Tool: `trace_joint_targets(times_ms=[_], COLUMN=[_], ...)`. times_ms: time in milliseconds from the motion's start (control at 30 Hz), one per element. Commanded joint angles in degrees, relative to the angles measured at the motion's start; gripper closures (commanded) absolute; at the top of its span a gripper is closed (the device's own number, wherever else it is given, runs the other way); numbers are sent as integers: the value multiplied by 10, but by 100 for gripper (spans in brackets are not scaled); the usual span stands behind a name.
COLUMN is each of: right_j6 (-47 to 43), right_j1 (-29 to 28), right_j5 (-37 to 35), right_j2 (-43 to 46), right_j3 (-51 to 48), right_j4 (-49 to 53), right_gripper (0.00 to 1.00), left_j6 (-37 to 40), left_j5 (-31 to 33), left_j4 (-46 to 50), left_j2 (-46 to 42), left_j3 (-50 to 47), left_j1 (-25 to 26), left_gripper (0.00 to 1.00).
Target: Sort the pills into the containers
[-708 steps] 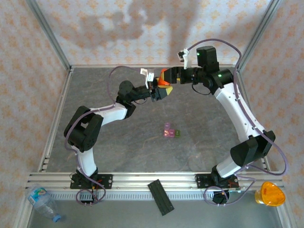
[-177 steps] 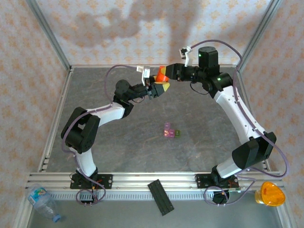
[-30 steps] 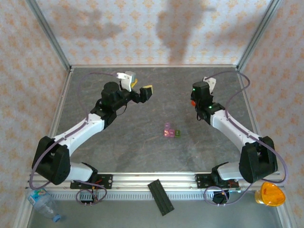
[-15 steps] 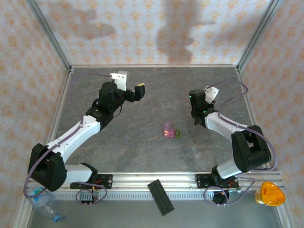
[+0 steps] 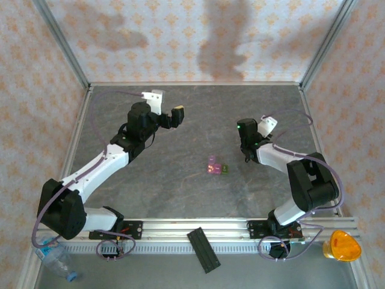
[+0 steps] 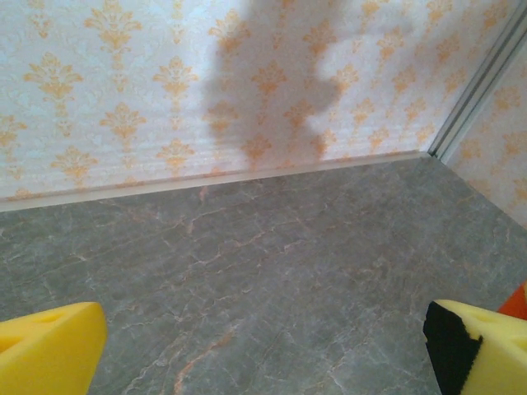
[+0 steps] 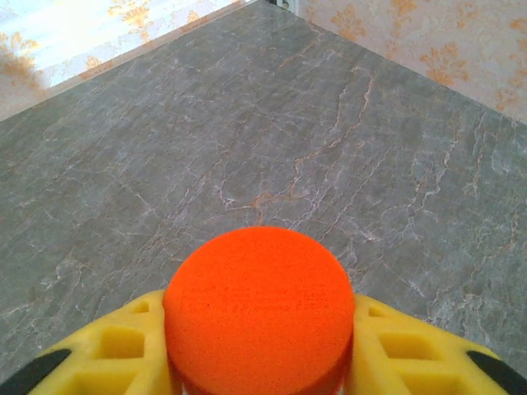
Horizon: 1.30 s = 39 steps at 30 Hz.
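Note:
The containers, a tiny pink-purple box joined to a smaller green one, lie on the grey table mid-way between the arms. Small orange-white pills can be made out in the pink-purple box. My left gripper hovers over the back left of the table, open; its yellow fingers stand wide apart with bare table between them. My right gripper is low, right of the containers, shut on the orange bottle, whose round end sits between the yellow fingers.
A sliver of orange shows behind the left gripper's right finger; I cannot tell what it is. A black flat bar lies on the front rail. A plastic water bottle and an orange object sit outside the frame.
The grippers, earlier joined at the orange bottle near the back, have parted. In the last second the right gripper sank lower and nearer with the bottle; the left shifted slightly left.

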State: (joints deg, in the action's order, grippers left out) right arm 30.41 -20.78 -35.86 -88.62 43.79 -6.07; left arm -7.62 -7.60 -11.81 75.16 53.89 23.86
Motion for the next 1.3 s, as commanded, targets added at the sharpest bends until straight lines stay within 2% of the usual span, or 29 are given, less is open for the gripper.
trace_joint_targets(times_ms=[0, 133, 333, 600, 833, 967, 1100, 1267], right_j6=[31, 33, 9, -31, -104, -134, -156, -169], right_j1=[3, 4, 3, 4, 3, 3, -3, -12], right_j5=[-23, -10, 49, 173, 393, 503, 553, 564], right_j2=[-3, 6, 42, 148, 183, 204, 235, 239], right_j3=[-12, -16, -3, 80, 177, 176, 138, 70], right_j4=[6, 8, 10, 118, 303, 372, 421, 445], right_gripper=[49, 34, 25, 23, 24, 25, 26, 26], left_j6=[-6, -24, -10, 23, 33, 28, 26, 25], left_j5=[29, 23, -9, -48, -82, -90, -97, -77], left_j4=[-54, -22, -14, 57, 117, 137, 155, 183], left_j2=[-14, -8, -4, 6, 44, 73, 102, 138], left_j3=[-20, -3, -1, 28, 64, 84, 104, 130], left_j1=[-3, -4, -4, -3, -2, 3, 12, 28], left_gripper=[0, 0, 0, 0, 0, 0, 0, 3])
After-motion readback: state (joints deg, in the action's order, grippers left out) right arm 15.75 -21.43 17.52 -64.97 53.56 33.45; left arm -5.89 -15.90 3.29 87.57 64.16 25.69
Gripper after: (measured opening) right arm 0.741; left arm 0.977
